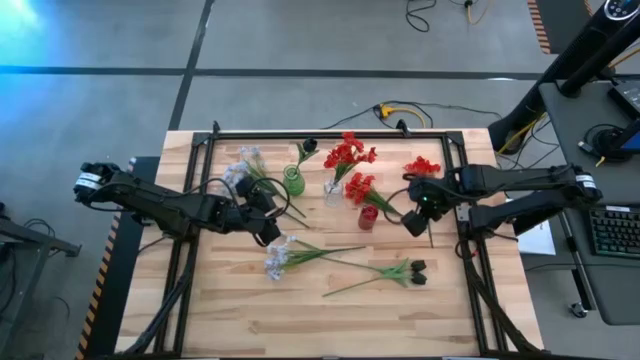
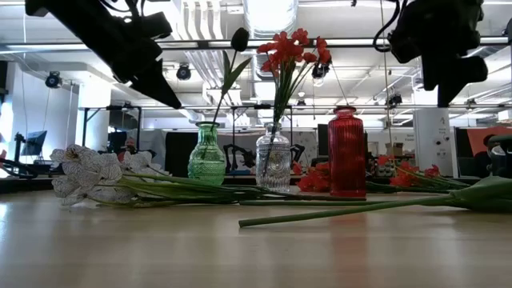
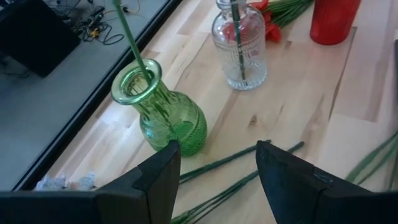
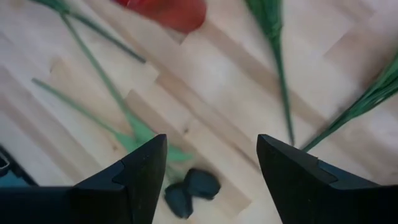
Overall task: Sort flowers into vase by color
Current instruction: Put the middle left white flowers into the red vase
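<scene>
Right gripper [image 4: 211,168] is hanging over the wooden table [image 4: 211,93], fingers apart with nothing between them. Dark buds [image 4: 191,190] lie below, green stems [image 4: 99,74] sprawled around, a red vase [image 4: 171,9] at the edge.

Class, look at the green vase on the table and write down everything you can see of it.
The green vase is see-through ribbed glass with a round belly, narrow neck and flared rim. It stands upright on the wooden table, beside the clear vase, apart from it. One green stem with a dark bud stands in it.
</scene>
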### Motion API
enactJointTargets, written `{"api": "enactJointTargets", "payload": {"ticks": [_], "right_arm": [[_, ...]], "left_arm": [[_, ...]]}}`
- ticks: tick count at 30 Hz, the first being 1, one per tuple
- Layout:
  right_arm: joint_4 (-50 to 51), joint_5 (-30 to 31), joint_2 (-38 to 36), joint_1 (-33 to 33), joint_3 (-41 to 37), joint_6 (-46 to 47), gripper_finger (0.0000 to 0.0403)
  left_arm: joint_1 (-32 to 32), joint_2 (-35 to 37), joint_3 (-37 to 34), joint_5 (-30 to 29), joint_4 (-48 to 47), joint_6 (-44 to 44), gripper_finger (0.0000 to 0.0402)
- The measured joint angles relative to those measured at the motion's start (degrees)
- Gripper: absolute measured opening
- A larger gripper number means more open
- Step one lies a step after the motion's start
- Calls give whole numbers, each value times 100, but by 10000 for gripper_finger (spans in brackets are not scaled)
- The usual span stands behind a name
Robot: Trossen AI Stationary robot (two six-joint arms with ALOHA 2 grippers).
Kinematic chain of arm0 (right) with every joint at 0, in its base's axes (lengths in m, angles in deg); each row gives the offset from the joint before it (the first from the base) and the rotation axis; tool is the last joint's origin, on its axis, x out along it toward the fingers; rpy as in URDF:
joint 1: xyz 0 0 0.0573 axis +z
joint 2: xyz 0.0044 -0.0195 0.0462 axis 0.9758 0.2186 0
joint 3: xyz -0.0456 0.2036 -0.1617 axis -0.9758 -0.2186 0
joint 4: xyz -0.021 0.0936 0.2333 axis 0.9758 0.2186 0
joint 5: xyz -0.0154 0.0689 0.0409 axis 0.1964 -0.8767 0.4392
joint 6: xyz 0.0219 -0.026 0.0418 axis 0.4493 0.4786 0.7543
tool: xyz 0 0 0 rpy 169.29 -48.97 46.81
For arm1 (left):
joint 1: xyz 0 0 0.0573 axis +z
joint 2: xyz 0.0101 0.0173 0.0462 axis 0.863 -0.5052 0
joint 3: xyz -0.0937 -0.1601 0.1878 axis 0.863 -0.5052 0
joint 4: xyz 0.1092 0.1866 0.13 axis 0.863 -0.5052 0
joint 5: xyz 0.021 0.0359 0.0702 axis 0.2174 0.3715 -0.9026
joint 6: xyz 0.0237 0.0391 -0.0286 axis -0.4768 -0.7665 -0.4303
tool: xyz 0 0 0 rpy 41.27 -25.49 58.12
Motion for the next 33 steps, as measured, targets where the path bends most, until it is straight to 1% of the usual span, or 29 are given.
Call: {"api": "enactJointTargets", "payload": {"ticks": [6, 9, 11, 16, 20, 24, 28, 31, 33], "right_arm": [[-17, 42, 0, 574, 0, 458, 238], [-204, 53, 0, 793, -1, 598, 237], [-446, 95, 0, 945, -2, 663, 237], [-1413, 200, 0, 1282, 0, 678, 237], [-2027, 425, 78, 1486, 127, 550, 237], [-2122, 610, 430, 1577, 500, 246, 237], [-2110, 717, 958, 1594, 1063, -249, 237], [-1896, 873, 1391, 1594, 1609, -577, 237], [-1745, 963, 1665, 1594, 1968, -806, 237]], "left_arm": [[8, 0, 0, 0, 0, 34, 192], [8, 0, 0, 0, -2, 39, 192], [8, 0, 0, 2, -26, 39, 192], [8, 0, 4, 3, -208, 103, 192], [8, 0, 271, 11, -1009, 572, 192], [8, 0, 518, 7, -1782, 1191, 192], [8, 0, 553, 13, -1894, 1347, 192], [8, -20, 553, 46, -1897, 1454, 192], [8, -24, 549, 184, -1935, 1568, 192]]}}
